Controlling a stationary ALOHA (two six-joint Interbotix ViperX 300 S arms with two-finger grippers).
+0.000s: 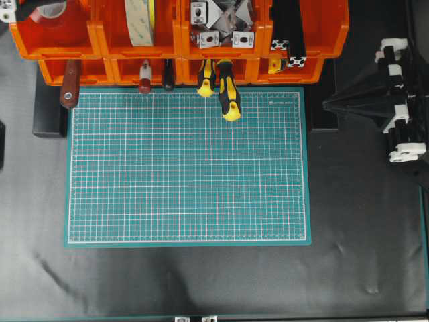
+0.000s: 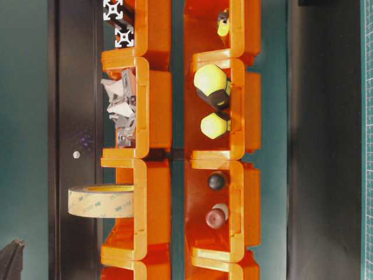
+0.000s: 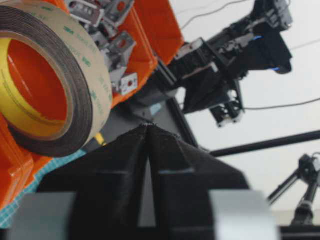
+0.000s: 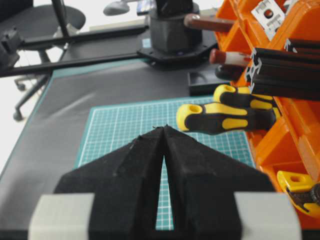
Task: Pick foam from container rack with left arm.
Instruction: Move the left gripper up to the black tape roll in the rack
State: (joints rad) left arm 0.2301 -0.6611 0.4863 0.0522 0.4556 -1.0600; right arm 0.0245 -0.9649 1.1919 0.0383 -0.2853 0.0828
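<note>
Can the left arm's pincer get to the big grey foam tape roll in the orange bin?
Probably yes: the grey-black foam tape roll stands beside the left pincer, nothing between, though the tips look closed.

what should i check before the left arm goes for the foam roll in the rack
1. Foam upright in the container rack, upper row: ok.
2. Foam free of neighbouring parts: ok, the metal brackets sit in the next bin.
3. Left gripper open enough to take the roll: not ok, tips nearly touching.
4. Left gripper lined up with the roll: not ok, the roll sits off to its left in the wrist view.
5. Right gripper clear of the rack: ok, parked beside the mat, shut and empty.
</note>
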